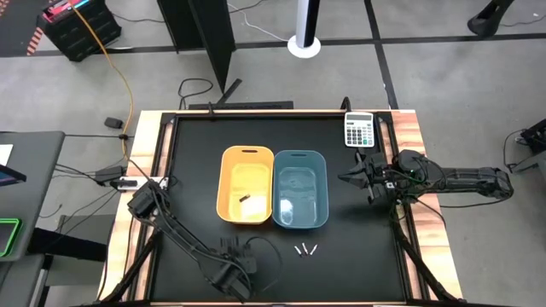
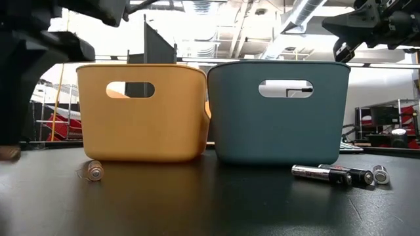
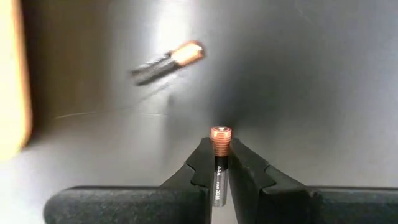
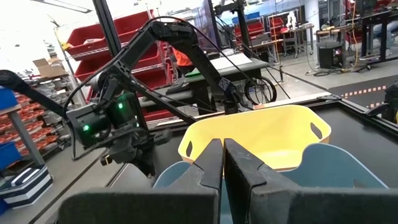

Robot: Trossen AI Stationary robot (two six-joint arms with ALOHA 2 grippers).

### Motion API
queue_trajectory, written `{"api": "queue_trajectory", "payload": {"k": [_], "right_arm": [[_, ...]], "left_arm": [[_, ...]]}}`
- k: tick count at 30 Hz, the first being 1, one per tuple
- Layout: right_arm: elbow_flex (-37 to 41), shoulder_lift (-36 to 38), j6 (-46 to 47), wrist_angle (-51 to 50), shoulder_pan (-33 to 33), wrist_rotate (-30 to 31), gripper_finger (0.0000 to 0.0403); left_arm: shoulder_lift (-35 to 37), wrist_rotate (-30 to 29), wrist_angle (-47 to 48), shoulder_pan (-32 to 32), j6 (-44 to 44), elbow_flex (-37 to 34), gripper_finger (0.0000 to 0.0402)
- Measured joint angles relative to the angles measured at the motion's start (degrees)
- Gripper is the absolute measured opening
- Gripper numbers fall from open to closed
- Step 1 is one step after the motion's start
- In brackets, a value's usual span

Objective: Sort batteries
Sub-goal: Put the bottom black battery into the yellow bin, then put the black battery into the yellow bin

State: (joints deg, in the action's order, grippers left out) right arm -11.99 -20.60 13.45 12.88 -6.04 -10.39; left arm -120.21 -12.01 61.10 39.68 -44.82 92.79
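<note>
Left wrist view: left gripper (image 3: pixel 220 163) pinches a battery (image 3: pixel 220 155) above the table near the yellow bin (image 1: pixel 247 185). Carry it level; release inside the matching bin. Right gripper (image 4: pixel 222 163) waits pressed together.

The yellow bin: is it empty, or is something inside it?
Not empty. The high view shows one small dark battery lying on the floor of the yellow bin.

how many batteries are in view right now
6 batteries: one in the yellow bin, three on the mat before the blue bin, one clamped in the left claw, one loose nearby. More may hide inside the bins.
</note>
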Motion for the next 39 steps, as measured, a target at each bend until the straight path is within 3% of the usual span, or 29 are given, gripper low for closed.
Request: {"api": "queue_trajectory", "payload": {"k": [13,18,24,27,36,39], "right_arm": [[0.00,-0.01,-0.05,-0.04,-0.02,0.00,0.0033],[0.00,-0.02,-0.07,0.00,-0.02,0.00,0.0033],[0.00,-0.02,-0.02,0.01,-0.02,0.00,0.0033],[0.00,-0.02,-0.02,0.00,-0.02,0.00,0.0033],[0.00,0.00,-0.26,-0.77,0.00,0.00,0.0033],[0.00,-0.02,-0.24,-0.94,0.00,0.00,0.0033]], "left_arm": [[11.73,-13.99,5.65,-1.96,2.29,0.13,0.0021],[16.74,-18.83,7.44,-6.93,7.70,0.18,0.0021],[18.87,-19.55,8.08,-15.04,14.87,0.18,0.0023],[18.91,-19.49,8.05,-17.44,16.54,0.18,0.0046],[18.91,-20.69,7.67,-17.55,16.72,0.18,0.0169],[18.94,-16.74,2.98,-14.96,18.29,0.18,0.0183]]}}
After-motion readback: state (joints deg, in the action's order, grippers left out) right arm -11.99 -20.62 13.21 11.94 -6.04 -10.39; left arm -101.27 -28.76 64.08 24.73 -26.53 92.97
